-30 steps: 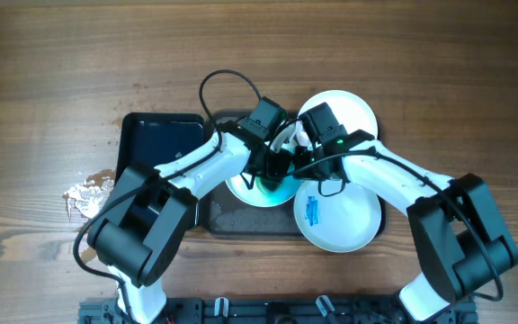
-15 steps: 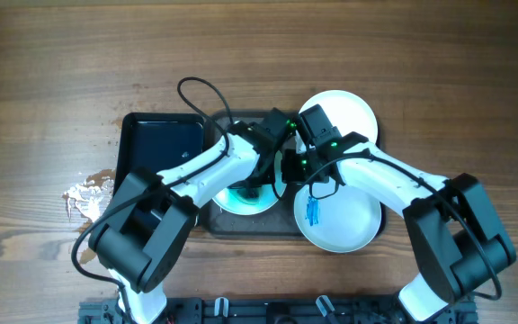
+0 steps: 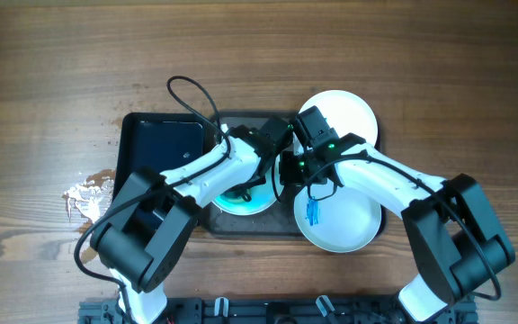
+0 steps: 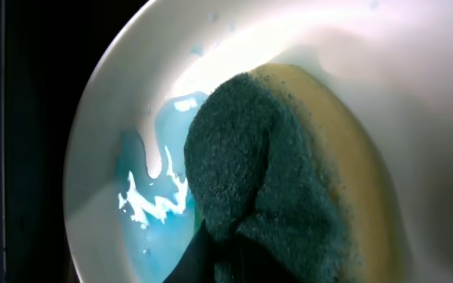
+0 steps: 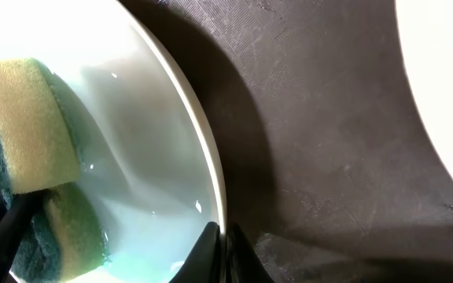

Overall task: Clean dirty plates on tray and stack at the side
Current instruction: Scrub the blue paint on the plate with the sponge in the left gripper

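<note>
Three white plates lie on the dark grey tray (image 3: 241,222). The left plate (image 3: 245,200) is smeared with blue liquid (image 4: 160,208). My left gripper (image 3: 272,153) is shut on a green and yellow sponge (image 4: 274,181) pressed into that plate. My right gripper (image 5: 222,236) is shut on that plate's rim (image 5: 203,149), and the sponge shows at the left of its wrist view (image 5: 26,126). The front right plate (image 3: 344,220) bears a blue smear (image 3: 312,211). The back right plate (image 3: 344,112) looks clean where it shows.
A smaller glossy black tray (image 3: 160,144) lies left of the grey tray. A worn, peeled patch marks the wooden table (image 3: 61,72) at far left. Both arms cross over the middle of the grey tray.
My left gripper has moved the sponge across the left plate, from its right side toward its middle, and the blue smear has spread. My right gripper has kept its grip on the rim.
</note>
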